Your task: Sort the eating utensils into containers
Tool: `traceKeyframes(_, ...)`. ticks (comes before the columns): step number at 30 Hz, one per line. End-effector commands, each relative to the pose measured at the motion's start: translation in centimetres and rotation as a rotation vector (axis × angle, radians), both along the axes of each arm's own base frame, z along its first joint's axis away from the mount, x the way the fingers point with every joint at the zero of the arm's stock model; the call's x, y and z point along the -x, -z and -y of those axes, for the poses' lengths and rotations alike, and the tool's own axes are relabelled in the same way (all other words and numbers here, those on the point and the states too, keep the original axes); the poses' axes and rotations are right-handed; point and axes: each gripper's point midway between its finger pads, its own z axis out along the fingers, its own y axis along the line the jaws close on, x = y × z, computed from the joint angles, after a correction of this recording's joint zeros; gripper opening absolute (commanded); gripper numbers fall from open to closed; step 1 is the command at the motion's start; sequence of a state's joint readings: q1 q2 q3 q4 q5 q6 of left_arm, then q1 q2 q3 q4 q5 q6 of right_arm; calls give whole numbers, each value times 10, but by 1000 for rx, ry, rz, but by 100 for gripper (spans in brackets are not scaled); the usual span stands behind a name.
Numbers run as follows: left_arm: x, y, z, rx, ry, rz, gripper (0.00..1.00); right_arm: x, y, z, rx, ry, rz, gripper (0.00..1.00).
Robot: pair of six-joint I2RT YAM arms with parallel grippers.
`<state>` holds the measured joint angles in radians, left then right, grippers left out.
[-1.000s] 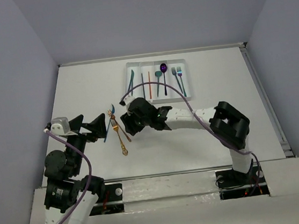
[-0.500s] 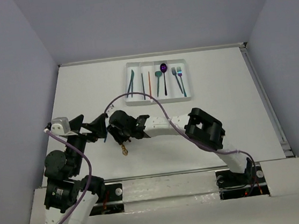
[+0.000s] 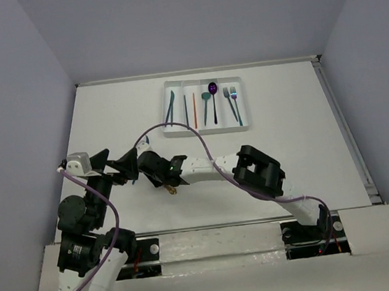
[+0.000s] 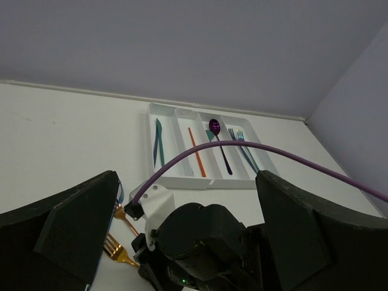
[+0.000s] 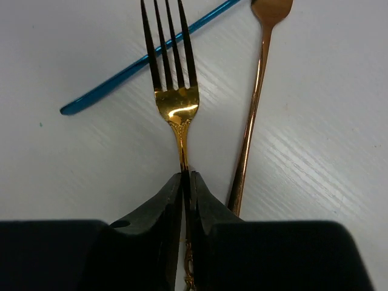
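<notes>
My right gripper is pinching the gold fork on its thin neck, just below the tines. The two dark fingers are pressing in from either side, with almost no gap but the metal between them. A second ago these jaws were standing much wider and I was hovering further right, beside the loose pieces. Since then I have been swinging left over them and squeezing down, so the pick is now being made rather than lined up.

The fork is pointing its tines away from my wrist and seems to be lying flat on the table. My own wrist is hiding it from overhead, though, so I cannot say whether it is leaving the surface yet. Just beside it on the right, a copper utensil is running nearly parallel without touching my fingers. A blue utensil is slanting across beyond the tines.

My left gripper is waiting close by on the left with its fingers spread wide and nothing between them.

The white tray is sitting well apart at the far side of the table. It is already holding teal knives, thin sticks, spoons and forks in its four lanes. I am judging the rightmost lane, where the forks are lying, to be where this one belongs.
</notes>
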<state>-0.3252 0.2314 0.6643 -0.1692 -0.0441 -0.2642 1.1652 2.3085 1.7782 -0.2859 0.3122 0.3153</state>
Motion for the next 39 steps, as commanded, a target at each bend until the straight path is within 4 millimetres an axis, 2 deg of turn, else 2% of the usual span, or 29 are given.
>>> traceKeyframes(1,5,-20,0,21,9,63,99,2,8,2,43,59,34,8)
traceKeyframes(3,4,-19,0,22,8,59,99,-2,5,4,48,90,49,1)
traceKeyframes(5,4,-19,0,21,6,61,99,-6,0,7,42,129,65,0)
traceKeyframes(11,3,-18,0,20,8,57,99,-16,-48,4,-80,182,134,0)
traceKeyframes(12,3,-18,0,20,6,57,99,-18,-73,-1,-148,185,156,0)
traceKeyframes(16,3,-18,0,20,5,55,99,-20,-115,0,-261,176,217,0)
traceKeyframes(17,3,-18,0,19,5,54,99,-19,-142,2,-310,172,238,0)
traceKeyframes(19,3,-18,0,19,6,54,99,-30,-159,16,-335,182,263,0)
traceKeyframes(20,3,-18,0,19,8,55,99,-43,-179,28,-365,199,274,0)
traceKeyframes(21,4,-18,0,20,8,57,99,-51,-186,38,-369,215,283,0)
traceKeyframes(22,4,-18,0,19,6,57,99,-61,-182,53,-347,234,289,0)
traceKeyframes(23,4,-19,0,21,8,60,99,-87,-194,82,-351,299,307,0)
traceKeyframes(24,4,-19,0,21,8,60,99,-83,-195,84,-356,290,299,0)
traceKeyframes(25,5,-19,0,21,8,61,99,-113,-184,120,-336,365,292,0)
traceKeyframes(26,5,-19,0,23,8,61,99,-123,-191,137,-357,382,288,0)
traceKeyframes(27,6,-19,0,23,9,62,99,-136,-187,156,-346,415,279,0)
traceKeyframes(28,6,-20,0,24,11,65,99,-161,-183,192,-330,489,281,0)
traceKeyframes(29,7,-20,0,25,11,68,99,-173,-188,208,-329,520,299,0)
traceKeyframes(30,7,-20,-1,25,11,70,99,-191,-184,241,-301,576,318,0)
traceKeyframes(33,8,-20,1,25,20,70,99,-218,-181,280,-258,641,333,0)
traceKeyframes(34,9,-21,1,27,22,72,99,-233,-173,303,-235,679,329,0)
traceKeyframes(37,9,-21,1,27,19,72,99,-254,-167,323,-240,704,307,0)
traceKeyframes(38,9,-21,3,27,28,72,99,-264,-156,335,-232,717,288,0)
traceKeyframes(39,9,-21,3,26,28,71,99,-271,-159,336,-247,712,286,0)
